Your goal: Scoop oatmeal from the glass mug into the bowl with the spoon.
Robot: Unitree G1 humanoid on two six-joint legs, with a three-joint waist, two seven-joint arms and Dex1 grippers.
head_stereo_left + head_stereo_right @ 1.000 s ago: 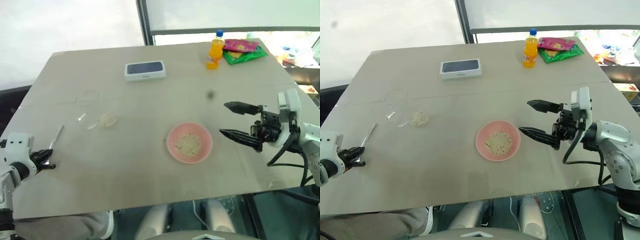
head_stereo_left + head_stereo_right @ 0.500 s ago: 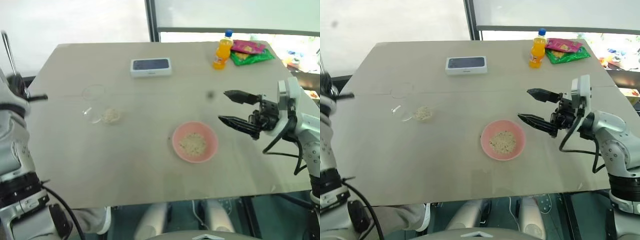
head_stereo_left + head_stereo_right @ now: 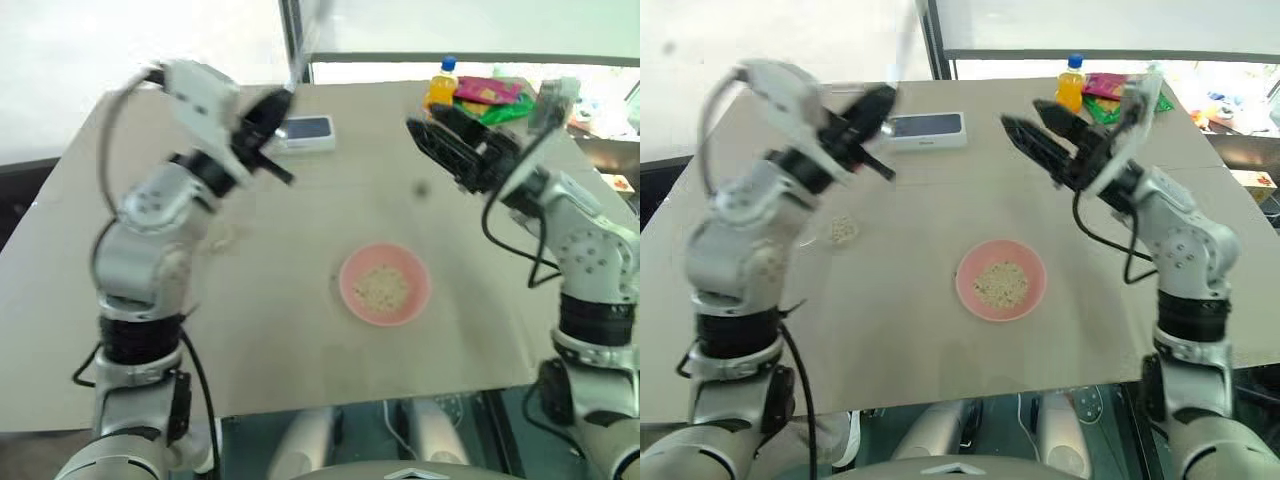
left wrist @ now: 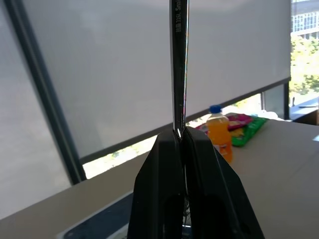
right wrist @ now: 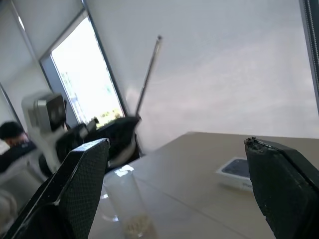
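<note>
My left gripper (image 4: 180, 132) is shut on the spoon (image 4: 179, 64), whose thin silver handle rises straight up from the fingers. It is raised high over the table's far left, near the white box. The right gripper (image 3: 1022, 113) is open and empty, lifted above the table's far middle, pointing toward the left one. The pink bowl (image 3: 412, 300) sits at centre front with oatmeal (image 3: 380, 288) in it. The glass mug (image 5: 121, 191) stands upright on the left. More oatmeal (image 3: 843, 230) lies inside it, at the bottom. My left arm partly hides the mug in the head views.
A white box with a dark screen (image 3: 305, 130) lies at the back. An orange bottle (image 3: 440, 85) and bright snack packets (image 3: 490, 95) sit at the back right corner. The beige table (image 3: 300, 350) ends close in front. A window post rises behind it.
My left arm swung up and to the right from the table's left edge, carrying the spoon. The right gripper rose and moved left, still open. The bowl and oatmeal stayed put.
</note>
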